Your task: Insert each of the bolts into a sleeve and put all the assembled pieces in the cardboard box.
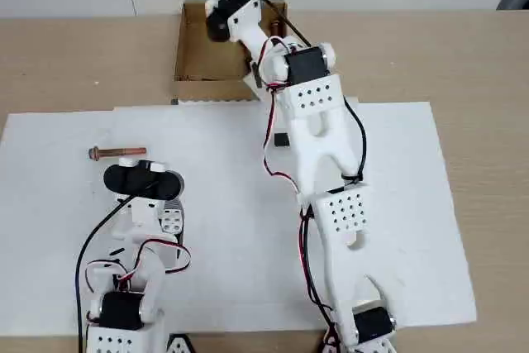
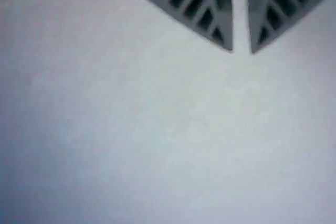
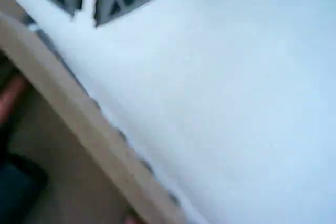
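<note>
A copper bolt [image 1: 117, 152] lies on the white paper at the left, just beyond my left arm's wrist [image 1: 142, 181]. My left gripper [image 2: 241, 51] points down at bare paper, shut with nothing in it. The cardboard box [image 1: 192, 47] stands at the back. My right gripper [image 1: 252, 82] hovers by the box's front wall [image 3: 79, 129], over the paper, shut and empty [image 3: 84, 14]. Inside the box, a copper bolt end [image 3: 10, 100] and a dark piece [image 3: 21, 187] show dimly. A small dark piece [image 1: 281, 139], maybe a sleeve, lies beside the right arm.
The white paper sheet [image 1: 223, 229] covers the wooden table [image 1: 66, 55] between the arms. The right arm [image 1: 318, 130] stretches across the middle toward the box. Loose cables hang near both arms.
</note>
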### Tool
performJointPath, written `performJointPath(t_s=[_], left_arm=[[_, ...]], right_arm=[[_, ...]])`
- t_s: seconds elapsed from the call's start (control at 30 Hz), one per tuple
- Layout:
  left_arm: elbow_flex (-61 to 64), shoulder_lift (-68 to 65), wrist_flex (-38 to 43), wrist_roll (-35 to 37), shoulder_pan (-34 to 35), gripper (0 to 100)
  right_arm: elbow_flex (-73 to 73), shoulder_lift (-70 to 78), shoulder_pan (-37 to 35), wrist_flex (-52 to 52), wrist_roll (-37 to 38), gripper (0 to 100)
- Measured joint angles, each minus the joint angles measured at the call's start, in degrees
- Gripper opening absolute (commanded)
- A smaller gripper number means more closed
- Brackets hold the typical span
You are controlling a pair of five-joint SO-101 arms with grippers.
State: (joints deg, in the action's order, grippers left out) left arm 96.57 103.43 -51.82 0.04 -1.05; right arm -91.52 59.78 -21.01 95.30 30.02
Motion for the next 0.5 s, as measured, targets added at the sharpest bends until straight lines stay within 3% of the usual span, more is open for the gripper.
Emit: performJointPath(t_s=[0.5], left_arm=[[0.00,0.00,0.00,0.00,0.00,1]], right_arm=[[4.31,-1.23,2.20,1.58,13.10,0.8]])
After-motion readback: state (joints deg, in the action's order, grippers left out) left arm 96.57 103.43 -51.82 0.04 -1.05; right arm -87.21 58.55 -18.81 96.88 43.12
